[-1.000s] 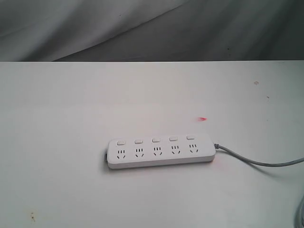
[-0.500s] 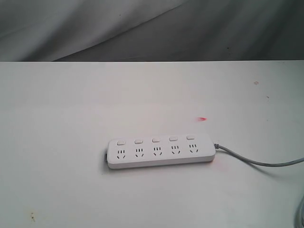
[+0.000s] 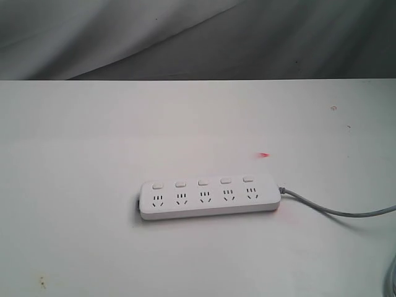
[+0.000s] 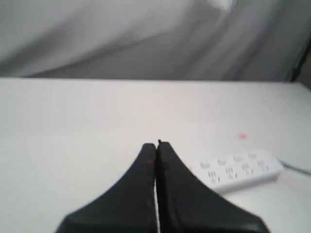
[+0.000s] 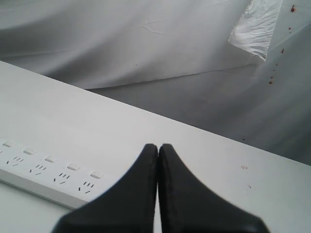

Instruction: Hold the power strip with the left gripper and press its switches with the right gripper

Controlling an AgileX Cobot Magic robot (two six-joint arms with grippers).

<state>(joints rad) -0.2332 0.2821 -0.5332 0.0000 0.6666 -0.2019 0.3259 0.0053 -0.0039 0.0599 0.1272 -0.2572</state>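
Note:
The white power strip [image 3: 207, 198] lies flat on the white table, its long side running left to right, with a row of small white switches [image 3: 202, 182] along its far edge. Its grey cord [image 3: 334, 210] leaves the right end. Neither arm shows in the exterior view. In the left wrist view my left gripper [image 4: 156, 145] is shut and empty, well short of the power strip [image 4: 240, 167]. In the right wrist view my right gripper [image 5: 158, 147] is shut too, holding nothing, apart from the power strip [image 5: 46, 174] and its switches [image 5: 73, 167].
The white table [image 3: 93, 154] ends at a straight far edge [image 3: 198, 80], with grey cloth [image 3: 198, 37] hanging behind it. A small red spot [image 3: 265, 155] lies on the table beyond the strip's far edge, near its right end.

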